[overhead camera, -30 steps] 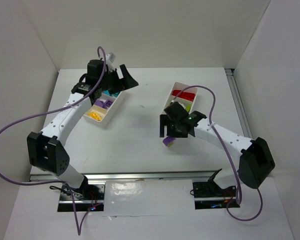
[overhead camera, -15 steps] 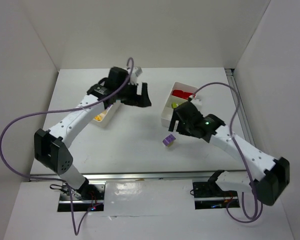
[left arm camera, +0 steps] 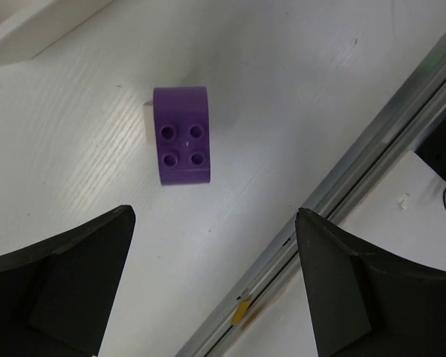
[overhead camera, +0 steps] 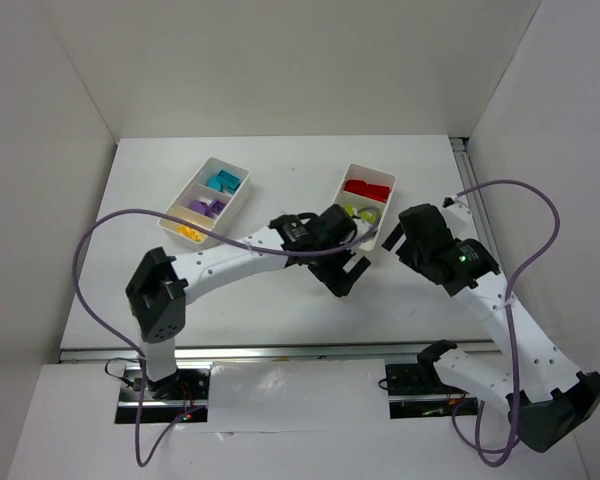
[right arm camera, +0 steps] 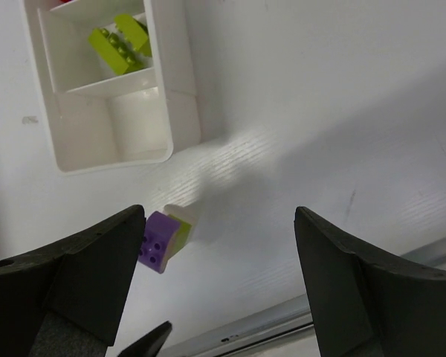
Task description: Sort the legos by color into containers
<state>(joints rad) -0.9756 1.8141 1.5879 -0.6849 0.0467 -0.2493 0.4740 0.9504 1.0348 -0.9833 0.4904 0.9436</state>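
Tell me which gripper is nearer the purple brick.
Left. The left gripper hovers directly above the purple brick; the right gripper sits off to its right, by the tray.

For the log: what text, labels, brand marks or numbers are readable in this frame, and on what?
None can be read.
The purple brick shows only four plain studs.
The left tray and the right tray bear no visible lettering in any view.
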